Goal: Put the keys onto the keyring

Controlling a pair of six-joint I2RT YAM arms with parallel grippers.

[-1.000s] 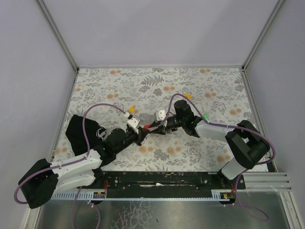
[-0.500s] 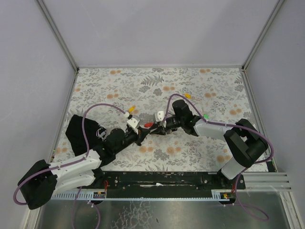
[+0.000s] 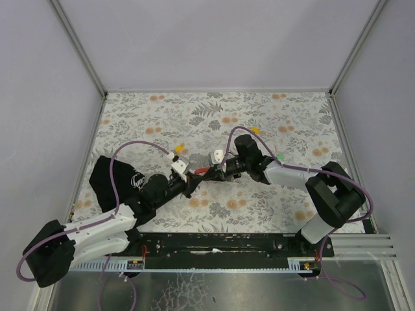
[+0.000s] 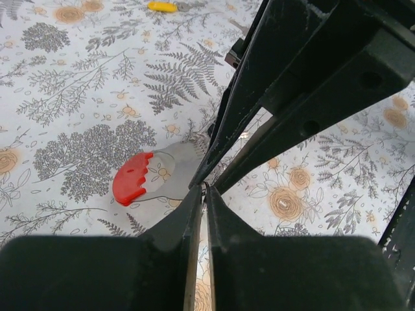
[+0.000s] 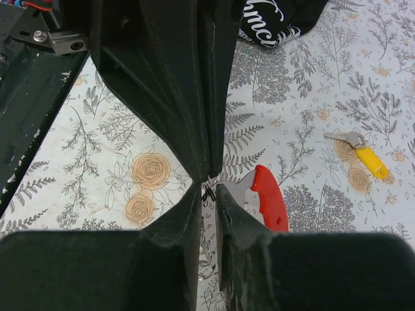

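Pinch point at keyring
Left gripper, right gripper tip-to-tip, both squeezed near-shut; grasped item unclear.

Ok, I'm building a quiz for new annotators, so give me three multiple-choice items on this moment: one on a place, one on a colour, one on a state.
1. In the right wrist view, where is the yellow key?
A. flat on the floral mat, apart from the keyring
B. threaded on the keyring
C. held up in the air

2. What colour is the keyring's curved part?
A. blue
B. red
C. green

3. How do the left jaws stand?
A. wide open
B. out of view
C. nearly closed, tips almost touching

Answers: 1 A, it lies alone on the mat, right of the keyring; 2 B, both wrist views show it red; 3 C, the left wrist view shows only a slit between them.
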